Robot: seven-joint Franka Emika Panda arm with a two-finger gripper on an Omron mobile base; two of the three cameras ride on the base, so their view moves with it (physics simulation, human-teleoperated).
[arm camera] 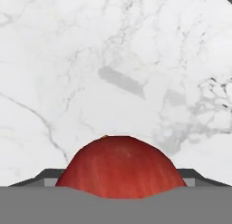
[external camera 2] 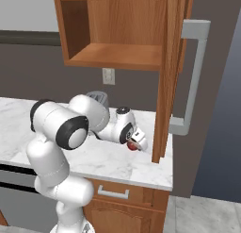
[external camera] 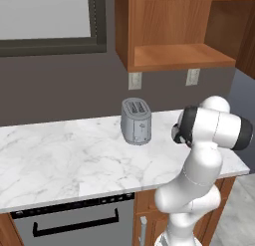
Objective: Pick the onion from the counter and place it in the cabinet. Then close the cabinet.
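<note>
The red-orange onion (arm camera: 120, 164) sits between my gripper's (arm camera: 120, 178) dark fingertips, and the gripper is shut on it. In the right base view the onion (external camera 2: 133, 146) shows as a small red ball at the hand's tip, and the gripper (external camera 2: 137, 143) hangs low over the right part of the white marble counter (external camera 2: 117, 163). The wooden cabinet (external camera 2: 113, 55) hangs above with its door (external camera 2: 167, 76) swung open and its lower shelf (external camera: 179, 56) bare. My own forearm covers the hand in the left base view.
A grey toaster (external camera: 136, 121) stands at the back of the counter (external camera: 60, 155), left of the arm. The open door's long grey bar handle (external camera 2: 195, 76) juts out to the right of the hand. A dark appliance front (external camera: 74, 222) sits under the counter.
</note>
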